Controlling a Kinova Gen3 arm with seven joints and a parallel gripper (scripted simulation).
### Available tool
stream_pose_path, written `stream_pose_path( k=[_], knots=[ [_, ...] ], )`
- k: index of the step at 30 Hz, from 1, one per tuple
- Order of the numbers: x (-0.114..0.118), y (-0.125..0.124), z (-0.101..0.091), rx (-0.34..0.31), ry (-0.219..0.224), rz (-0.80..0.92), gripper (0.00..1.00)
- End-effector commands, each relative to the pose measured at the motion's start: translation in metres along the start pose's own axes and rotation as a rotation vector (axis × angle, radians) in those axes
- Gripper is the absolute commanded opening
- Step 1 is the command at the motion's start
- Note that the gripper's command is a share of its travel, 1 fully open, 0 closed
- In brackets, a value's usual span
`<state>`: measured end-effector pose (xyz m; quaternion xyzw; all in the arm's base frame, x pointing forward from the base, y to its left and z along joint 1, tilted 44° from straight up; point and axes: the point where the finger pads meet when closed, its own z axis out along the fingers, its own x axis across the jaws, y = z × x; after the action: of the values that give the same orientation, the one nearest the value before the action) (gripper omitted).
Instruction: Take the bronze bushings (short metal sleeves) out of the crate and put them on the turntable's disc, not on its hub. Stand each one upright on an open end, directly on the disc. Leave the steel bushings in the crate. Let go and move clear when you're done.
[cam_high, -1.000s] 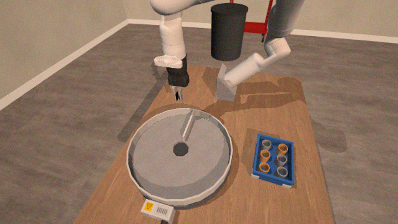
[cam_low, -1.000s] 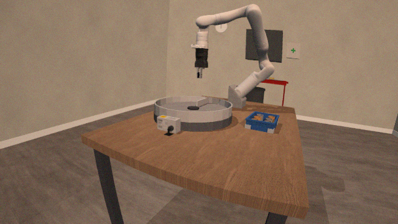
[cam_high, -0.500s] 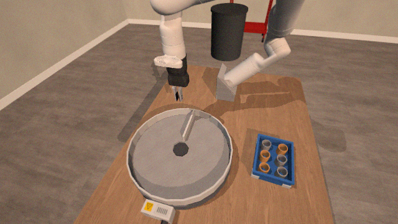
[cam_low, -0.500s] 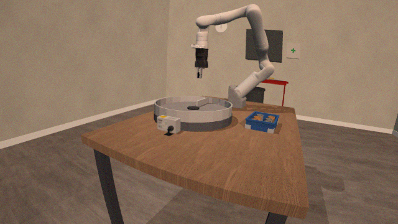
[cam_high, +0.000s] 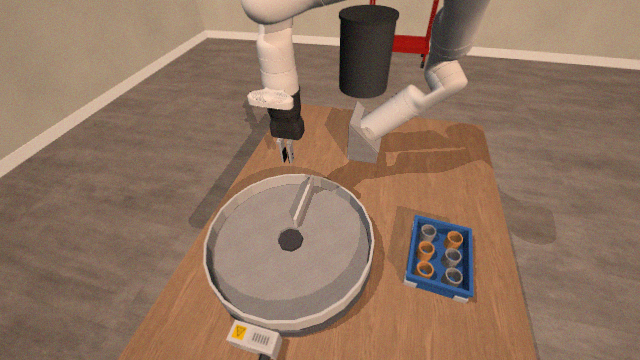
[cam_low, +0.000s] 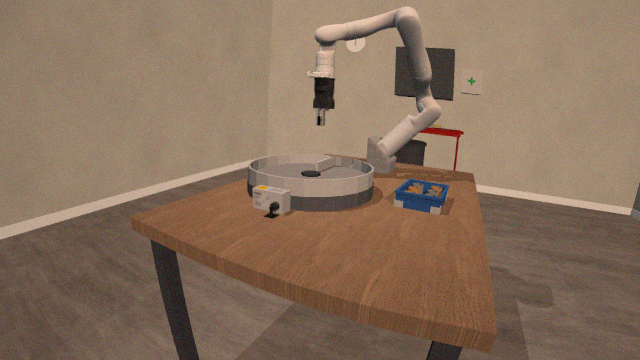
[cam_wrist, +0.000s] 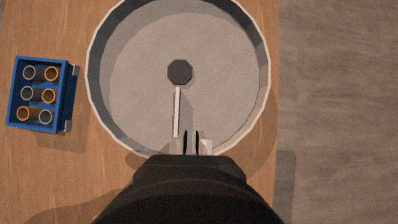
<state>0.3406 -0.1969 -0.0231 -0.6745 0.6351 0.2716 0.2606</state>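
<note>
Overhead, the gripper (cam_high: 286, 153) hangs high above the far rim of the turntable (cam_high: 222, 295), pointing straight down, its fingers drawn nearly together with nothing between them. The exterior view shows the gripper (cam_low: 320, 119) well above the table (cam_low: 350, 260), clear of everything on it. From the wrist camera, the fingertips appear as two dark slivers with only a thin gap, lined up over the rim of the turntable (cam_wrist: 263, 55) on the side nearest the arm's base.

The turntable sits toward the left edge of the table, a wide grey disc (cam_high: 260, 270) inside a raised pale wall. A dark hub (cam_high: 290, 240) marks its middle, and a pale bar (cam_high: 303, 201) runs from near the hub out to the far wall. The disc carries no sleeves.

The blue crate (cam_high: 413, 252) rests near the right edge of the table, well apart from the turntable. It holds six sleeves standing upright in two columns. Three are bronze (cam_high: 425, 269): two in the column nearer the turntable, at the middle and near slots, and one in the far slot of the other column. The three steel ones (cam_high: 453, 276) fill the other slots.

A small white box (cam_high: 254, 340) with a yellow label sits just in front of the turntable, touching the turntable's wall. The arm's grey base (cam_high: 361, 145) stands near the far edge. Beyond the table is a dark bin (cam_high: 367, 50).
</note>
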Motion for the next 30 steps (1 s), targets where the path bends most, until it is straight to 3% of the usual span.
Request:
stream_pose_path(
  k=[1, 7, 13, 15, 30],
  knots=[
    [0.001, -0.004, 0.0, 0.009, 0.003, 0.008, 0.36],
    [-0.004, -0.004, 0.002, 0.008, 0.0, 0.01, 0.36],
    [-0.039, -0.01, 0.009, 0.01, 0.002, 0.007, 0.36],
    [-0.039, -0.01, 0.009, 0.01, 0.002, 0.007, 0.36],
    [-0.185, -0.035, 0.045, 0.01, 0.001, 0.018, 0.36]
  ],
)
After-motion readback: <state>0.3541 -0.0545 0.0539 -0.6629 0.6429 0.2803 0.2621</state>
